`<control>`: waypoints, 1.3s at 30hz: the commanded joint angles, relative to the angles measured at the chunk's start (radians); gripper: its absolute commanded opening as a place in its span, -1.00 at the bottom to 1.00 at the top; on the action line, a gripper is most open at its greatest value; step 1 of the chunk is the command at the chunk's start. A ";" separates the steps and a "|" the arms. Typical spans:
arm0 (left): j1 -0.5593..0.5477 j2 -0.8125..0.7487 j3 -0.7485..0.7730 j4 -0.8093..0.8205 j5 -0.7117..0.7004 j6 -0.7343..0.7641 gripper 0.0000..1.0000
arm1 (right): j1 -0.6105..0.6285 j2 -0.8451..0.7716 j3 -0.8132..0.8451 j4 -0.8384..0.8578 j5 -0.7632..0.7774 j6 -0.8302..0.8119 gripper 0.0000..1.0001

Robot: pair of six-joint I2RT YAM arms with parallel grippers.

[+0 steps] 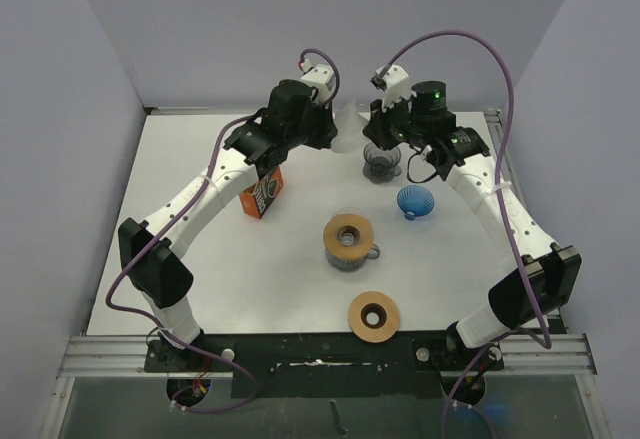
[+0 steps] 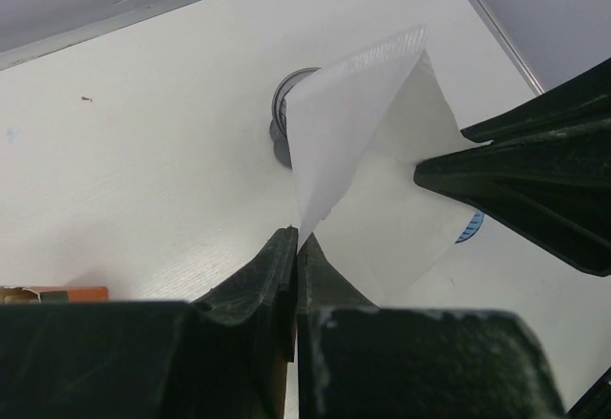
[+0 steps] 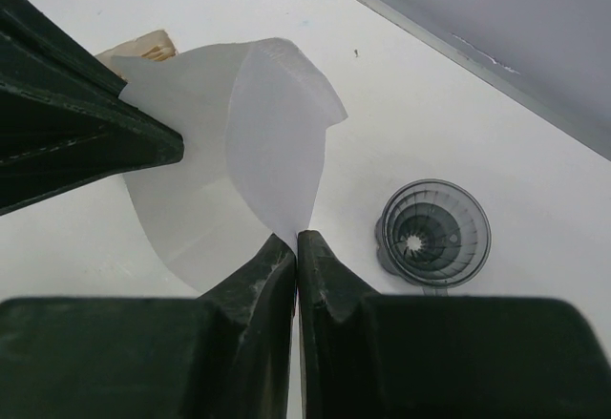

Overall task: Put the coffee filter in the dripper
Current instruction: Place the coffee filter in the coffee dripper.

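Both grippers hold a white paper coffee filter (image 1: pixel 349 121) in the air at the back of the table, pulled open between them. My left gripper (image 1: pixel 335 129) is shut on one edge of the filter (image 2: pixel 363 152), pinching it at its tips (image 2: pixel 297 239). Shut on the opposite edge of the filter (image 3: pixel 239 152) is my right gripper (image 1: pixel 374 127), gripping at its tips (image 3: pixel 297 238). A smoked grey dripper (image 1: pixel 382 162) stands upright on the table just in front of the filter. It shows whole in the right wrist view (image 3: pixel 434 233) and half hidden behind the filter in the left wrist view (image 2: pixel 284 104).
A blue dripper (image 1: pixel 415 202) stands right of centre. A clear dripper with a brown ring on top (image 1: pixel 349 242) is in the middle, and a loose brown ring (image 1: pixel 374 316) lies near the front edge. An orange box (image 1: pixel 263 194) stands under the left arm.
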 commanded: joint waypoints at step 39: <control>0.046 -0.189 -0.069 -0.170 0.374 0.528 -1.00 | -0.259 -0.287 -0.160 -0.107 -0.664 -0.299 0.60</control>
